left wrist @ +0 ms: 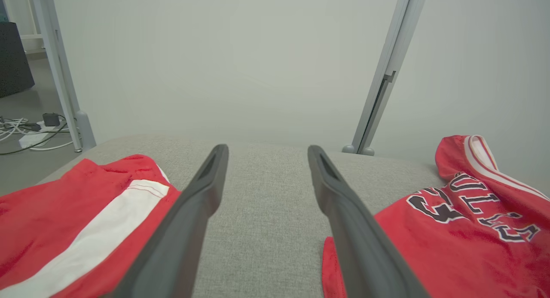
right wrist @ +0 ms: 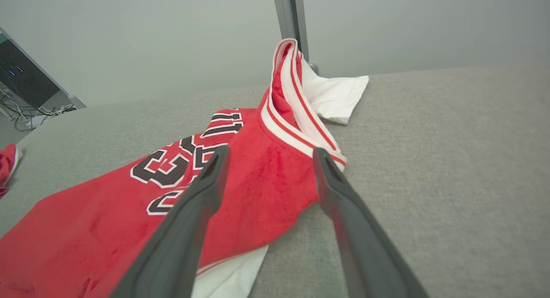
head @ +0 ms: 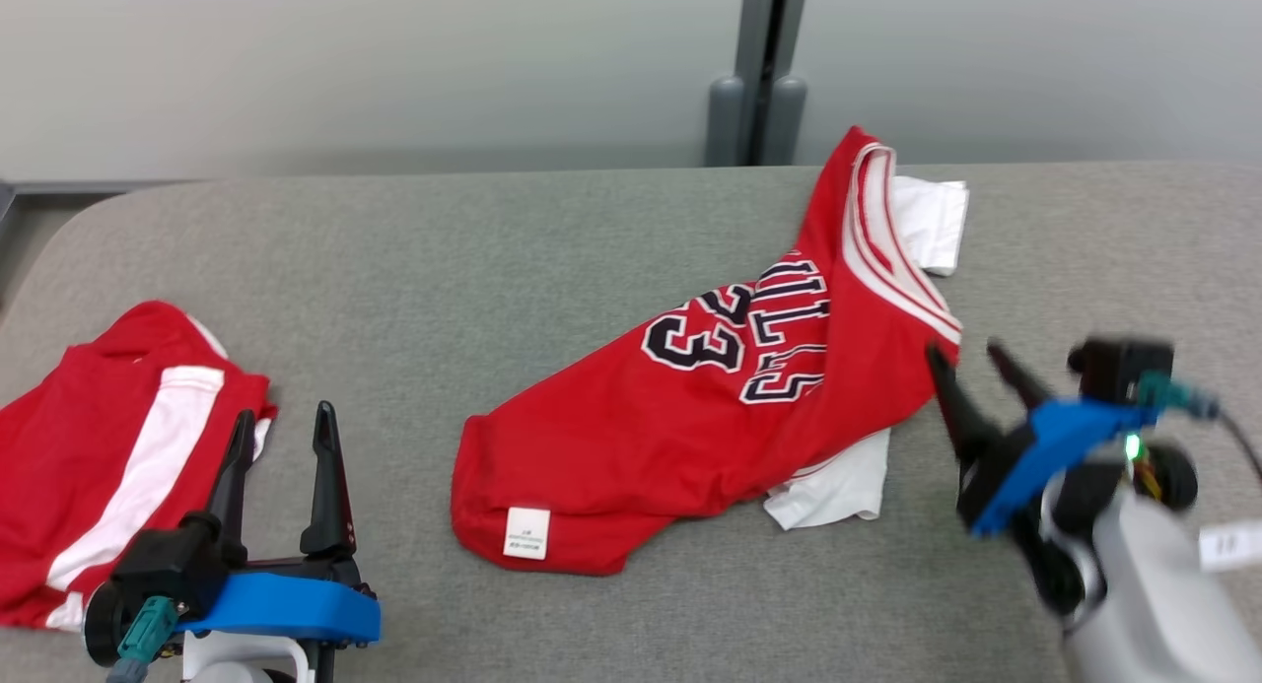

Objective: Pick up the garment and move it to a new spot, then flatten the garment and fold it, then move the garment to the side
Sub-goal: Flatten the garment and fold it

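Observation:
A red basketball jersey with dark lettering and white trim lies crumpled and slanted across the middle of the grey table, with white fabric poking out under it; the same jersey spreads out in the right wrist view. My right gripper is open just off the jersey's right edge, its fingers hovering over the red cloth near the striped trim. My left gripper is open at the lower left, holding nothing, between the jersey and another red garment.
A second red garment with a white stripe lies at the table's left edge. A grey post stands behind the table against a pale wall. Bare grey tabletop stretches between the two garments.

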Motion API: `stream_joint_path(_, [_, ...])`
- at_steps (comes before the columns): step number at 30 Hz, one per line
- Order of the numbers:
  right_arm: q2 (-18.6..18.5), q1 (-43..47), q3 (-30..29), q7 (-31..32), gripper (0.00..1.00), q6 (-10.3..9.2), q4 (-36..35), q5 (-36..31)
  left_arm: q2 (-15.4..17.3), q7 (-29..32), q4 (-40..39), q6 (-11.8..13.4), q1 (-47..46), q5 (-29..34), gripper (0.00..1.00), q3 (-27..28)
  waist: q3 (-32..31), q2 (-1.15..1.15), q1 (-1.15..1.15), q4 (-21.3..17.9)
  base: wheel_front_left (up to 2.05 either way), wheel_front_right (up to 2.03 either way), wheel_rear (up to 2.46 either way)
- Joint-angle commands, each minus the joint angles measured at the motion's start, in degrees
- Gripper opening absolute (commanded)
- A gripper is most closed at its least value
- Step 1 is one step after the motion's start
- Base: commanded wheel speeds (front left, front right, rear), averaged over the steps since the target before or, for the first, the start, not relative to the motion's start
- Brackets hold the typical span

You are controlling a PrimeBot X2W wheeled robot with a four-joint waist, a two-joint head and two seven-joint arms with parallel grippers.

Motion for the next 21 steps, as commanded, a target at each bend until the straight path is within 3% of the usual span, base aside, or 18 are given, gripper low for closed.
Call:
stream_joint_path(1, [1.10,4.44,-1.02,0.85,1.00,0.02,-2.52,-1.09,0.39,-0.27,-0.39,0.12,0.44,-0.33,1.00,0.10,-1.17,0.00,0.01,-1.37,0.00,0.00,0.00])
stream_joint_path(9, [6.46,15.76,-5.58,5.96,1.00,0.03,-10.91,-8.08,0.83,0.06,-1.03,-0.08,-0.07,-0.45,1.00,-0.51,0.85,0.00,0.01,-0.93,0.00,0.00,0.00])
stream_joint_path(21, [6.88,10.44,-1.52,10.52,1.00,0.03,-4.32,-14.12,0.74,0.15,-0.05,-0.37,-1.73,-0.67,1.00,-1.60,3.03,0.00,0.01,1.57,0.00,0.00,0.00])
